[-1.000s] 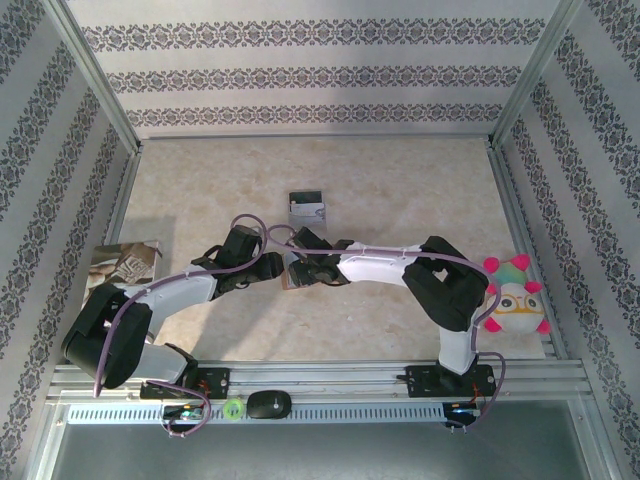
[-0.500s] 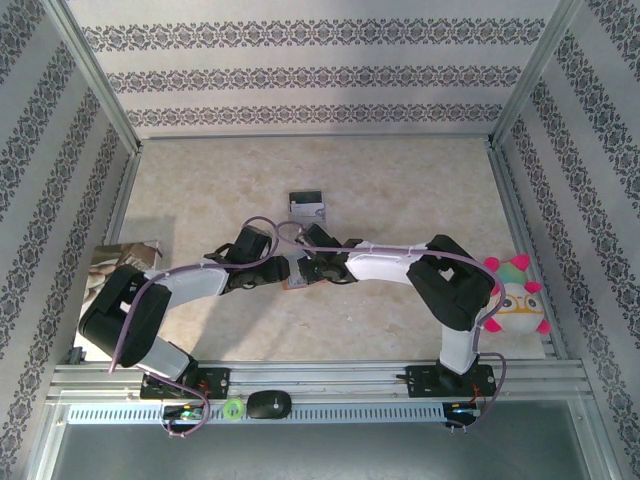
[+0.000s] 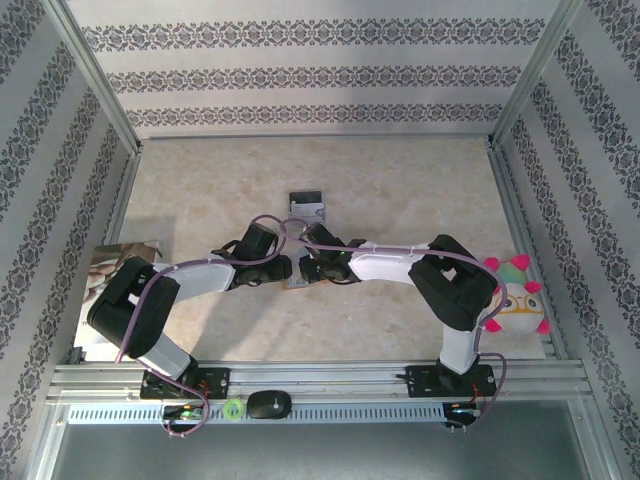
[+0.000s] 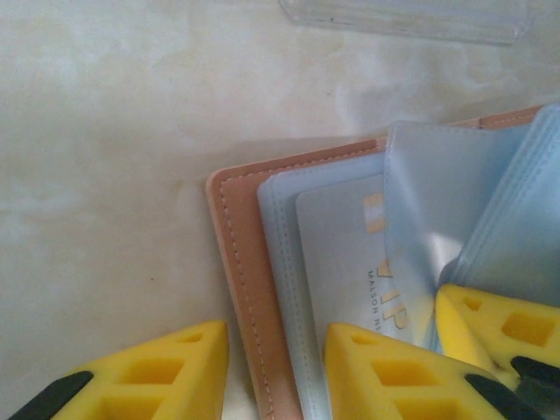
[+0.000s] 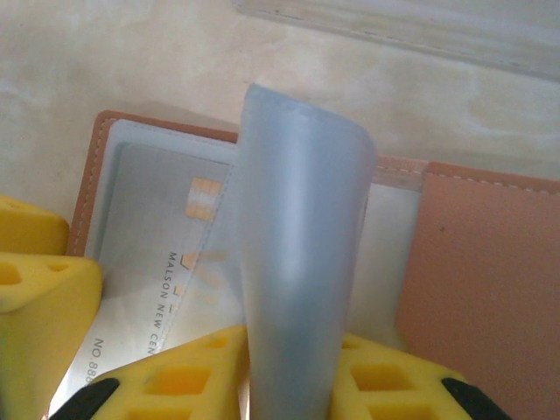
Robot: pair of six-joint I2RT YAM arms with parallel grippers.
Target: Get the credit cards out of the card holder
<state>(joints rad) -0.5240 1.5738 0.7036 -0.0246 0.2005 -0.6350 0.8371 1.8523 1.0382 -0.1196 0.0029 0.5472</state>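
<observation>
Extraction under way: right gripper is pinching a blue-grey sleeve upright between its fingers. The left gripper, fingers apart, is straddling the card holder edge, with a card lying just beyond its inner fingertip. Next move is probably nipping that card's edge and sliding it out.

The left arm and right arm meet at mid-worktop, left gripper spread, right gripper pinching a clear sleeve.

From above, the card holder is mostly hidden beneath left gripper and right gripper; print on the card vanishes behind the plastic sleeve.
</observation>
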